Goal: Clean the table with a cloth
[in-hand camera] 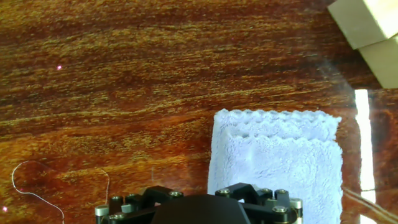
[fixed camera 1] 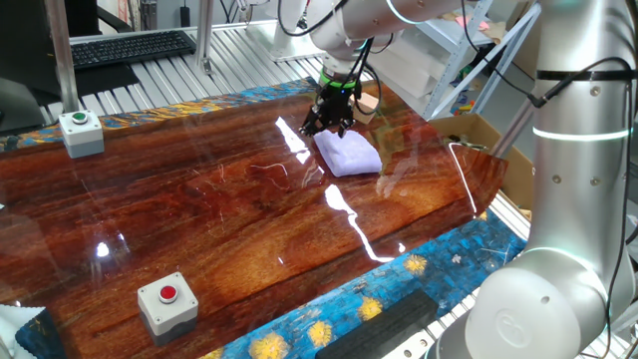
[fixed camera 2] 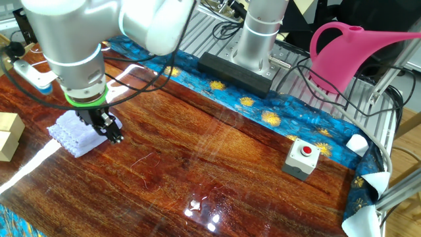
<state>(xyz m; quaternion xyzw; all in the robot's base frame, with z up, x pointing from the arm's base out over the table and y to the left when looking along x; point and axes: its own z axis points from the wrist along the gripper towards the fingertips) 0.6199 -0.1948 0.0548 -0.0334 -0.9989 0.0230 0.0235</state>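
The pale lavender cloth (fixed camera 1: pixel 351 156) lies folded flat on the glossy reddish-brown table (fixed camera 1: pixel 199 219), near its far right side. It also shows in the other fixed view (fixed camera 2: pixel 74 135) and in the hand view (in-hand camera: pixel 280 155) on the table (in-hand camera: pixel 124 74). My gripper (fixed camera 1: pixel 327 127) hangs low over the cloth's left edge, with its fingers spread and nothing between them. In the other fixed view the gripper (fixed camera 2: pixel 110 130) is at the cloth's right edge above the table (fixed camera 2: pixel 230 171). The hand view shows the gripper's spread fingers at the bottom edge.
Small tan boxes (in-hand camera: pixel 367 31) (fixed camera 2: pixel 6 135) sit just beyond the cloth. A red-button box (fixed camera 1: pixel 167 302) stands near the front edge and a green-button box (fixed camera 1: pixel 80 130) at the far left. A pink watering can (fixed camera 2: pixel 355 52) and a second arm's base (fixed camera 2: pixel 260 33) stand off the table.
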